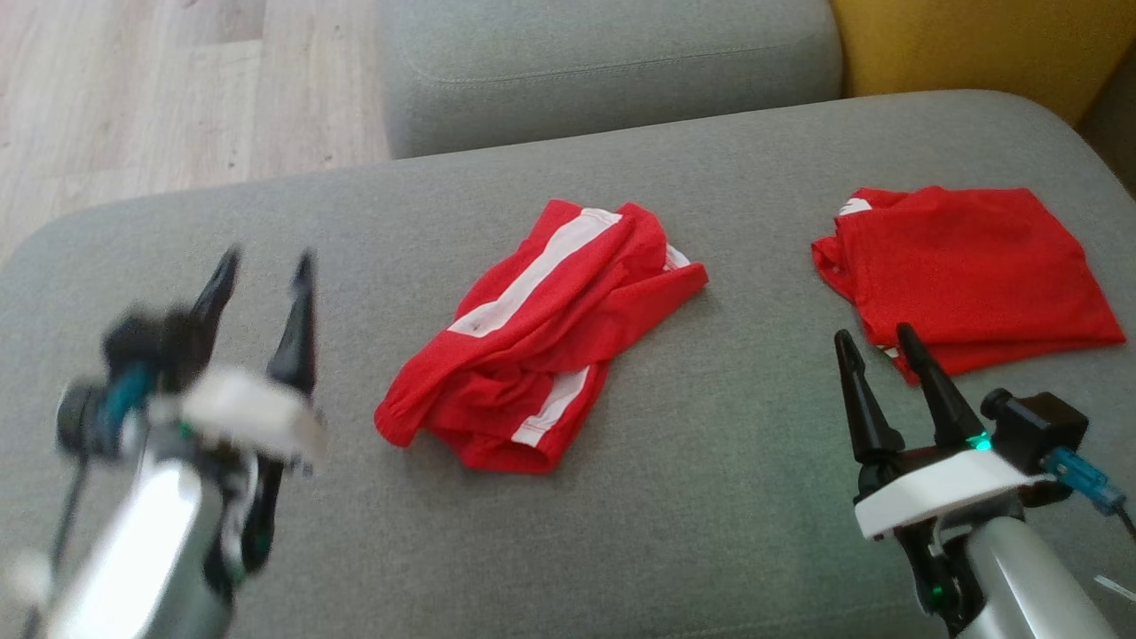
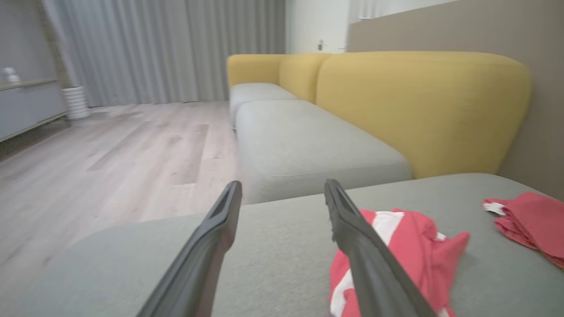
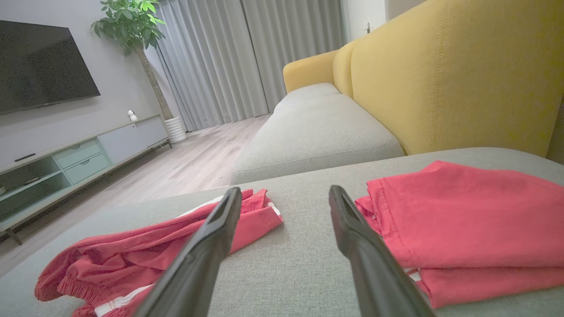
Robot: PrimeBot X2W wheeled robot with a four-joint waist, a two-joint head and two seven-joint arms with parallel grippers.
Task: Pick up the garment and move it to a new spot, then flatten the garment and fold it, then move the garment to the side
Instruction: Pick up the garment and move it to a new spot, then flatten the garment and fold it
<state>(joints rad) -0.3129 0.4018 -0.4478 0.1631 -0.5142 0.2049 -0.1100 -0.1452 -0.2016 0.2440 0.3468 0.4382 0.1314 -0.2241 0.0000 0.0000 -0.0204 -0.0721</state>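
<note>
- My left fingers [image 1: 295,328], lower left, stand apart, empty.
- My right fingers [image 1: 941,390], lower right, spread wide, empty.
- Crumpled shorts [image 1: 541,337] lie mid-frame on the sofa [image 1: 710,497]; folded pair [image 1: 967,266] upper right.

The left tool [image 1: 269,257] and right tool [image 1: 874,335] each have two long, tapering black fingers [image 1: 941,390] on a white wedge-shaped plate [image 1: 941,493]. The forearms [image 1: 1029,577] are glossy silver. The right wrist carries a green light [image 1: 978,441], a black block [image 1: 1038,426] and a blue connector [image 1: 1078,475] with a dark cable.
</note>
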